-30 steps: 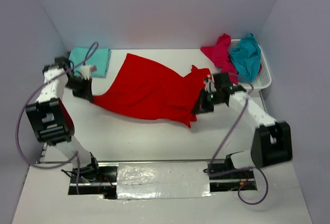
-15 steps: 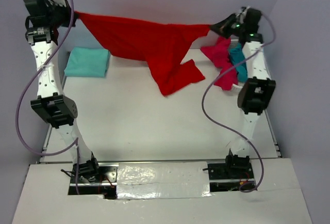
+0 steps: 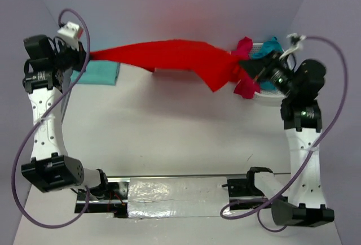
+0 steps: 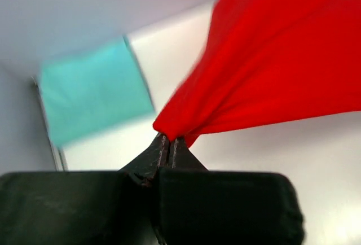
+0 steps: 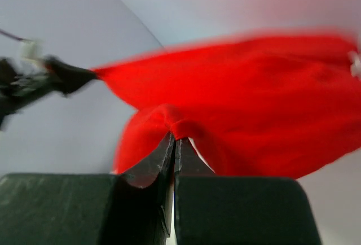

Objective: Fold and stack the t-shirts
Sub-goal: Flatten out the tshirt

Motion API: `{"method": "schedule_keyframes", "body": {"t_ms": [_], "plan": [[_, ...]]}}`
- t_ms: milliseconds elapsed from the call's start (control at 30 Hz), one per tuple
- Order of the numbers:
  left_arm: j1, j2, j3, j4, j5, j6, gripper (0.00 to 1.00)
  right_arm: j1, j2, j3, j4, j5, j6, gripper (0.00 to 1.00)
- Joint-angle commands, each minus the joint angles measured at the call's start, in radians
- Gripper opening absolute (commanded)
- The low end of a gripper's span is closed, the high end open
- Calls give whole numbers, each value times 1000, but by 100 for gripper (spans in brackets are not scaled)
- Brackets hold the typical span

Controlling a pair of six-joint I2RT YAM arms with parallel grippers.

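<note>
A bright red t-shirt (image 3: 169, 55) hangs stretched in the air between both arms, above the back of the table. My left gripper (image 3: 86, 55) is shut on its left corner (image 4: 169, 125). At the right end my right gripper (image 3: 243, 66) pinches a hem (image 5: 176, 122), jaws shut on the cloth. A flap of the red shirt droops at the right (image 3: 220, 75). On the table at the back left lies a folded teal t-shirt (image 3: 104, 73), also seen in the left wrist view (image 4: 90, 95). Magenta (image 3: 243, 84) and teal (image 3: 271, 46) t-shirts hang out of the basket.
The white mesh basket (image 3: 269, 93) stands at the back right corner behind my right arm. Pale walls close in the table at the back and both sides. The arm bases sit on a taped strip (image 3: 177, 191) at the near edge.
Both arms lifted the red t-shirt off the table, stretched it high, and have now come down a little and toward the front. The shirt hangs flatter, less of it dangling.
</note>
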Motion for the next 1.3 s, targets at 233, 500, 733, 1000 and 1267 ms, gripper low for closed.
{"method": "schedule_keyframes", "body": {"t_ms": [233, 500, 733, 1000, 1267], "plan": [[22, -283, -420, -584, -166, 488, 0, 28, -500, -707, -434, 116, -146, 0], [20, -343, -723, -713, -332, 548, 0, 30, -724, -890, -612, 59, -102, 0], [20, -358, -754, -704, -378, 481, 0, 30, -623, -881, -513, 49, -89, 0], [23, -257, -644, -600, -311, 335, 0, 33, -252, -772, -289, 60, -146, 0], [-52, 77, -241, -410, -209, 174, 0, 32, 144, -345, -164, 68, -134, 0]]}}
